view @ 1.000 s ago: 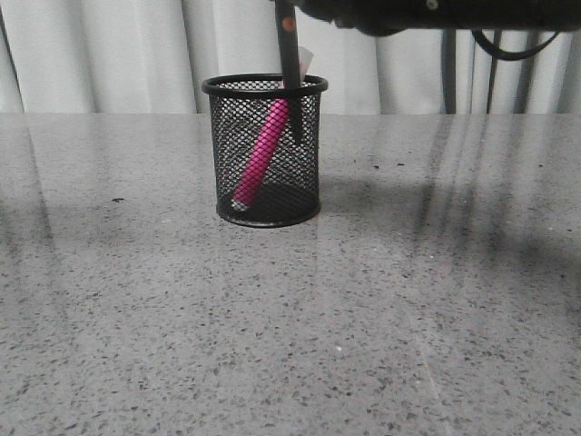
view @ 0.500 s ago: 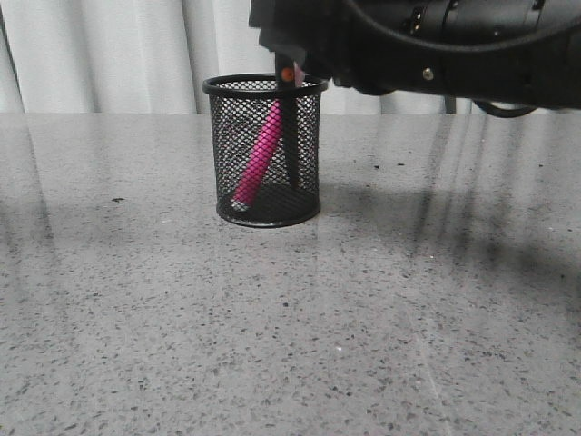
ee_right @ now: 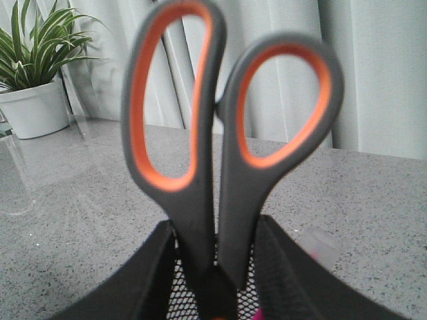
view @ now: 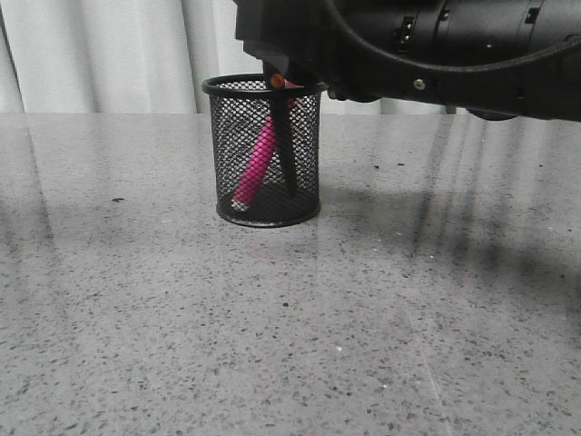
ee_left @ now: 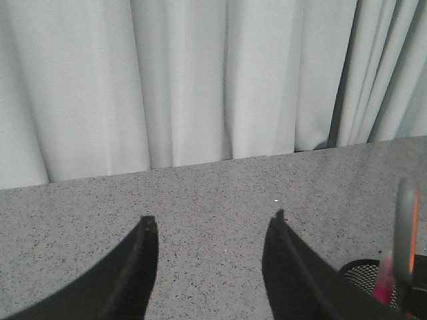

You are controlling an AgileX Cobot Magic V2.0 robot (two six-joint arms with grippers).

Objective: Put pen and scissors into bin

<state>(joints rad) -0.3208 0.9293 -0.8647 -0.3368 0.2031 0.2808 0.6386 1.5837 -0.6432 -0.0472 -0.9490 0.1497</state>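
The black mesh bin stands on the grey table. The pink pen leans inside it. The scissors stand blades-down in the bin, their orange pivot dot at the rim. My right gripper is right above the bin, mostly hidden by the arm. In the right wrist view the gripper is opening around the scissors below the orange-lined loops, over the bin's mesh; the pen's whitish cap shows beside it. My left gripper is open and empty above the table, left of the bin.
The right arm reaches in from the right over the back of the table. White curtains hang behind the table. A potted plant stands at one far corner.
The right arm has come down over the bin, and the scissors have sunk deeper into it, from the pivot well above the rim to level with it.
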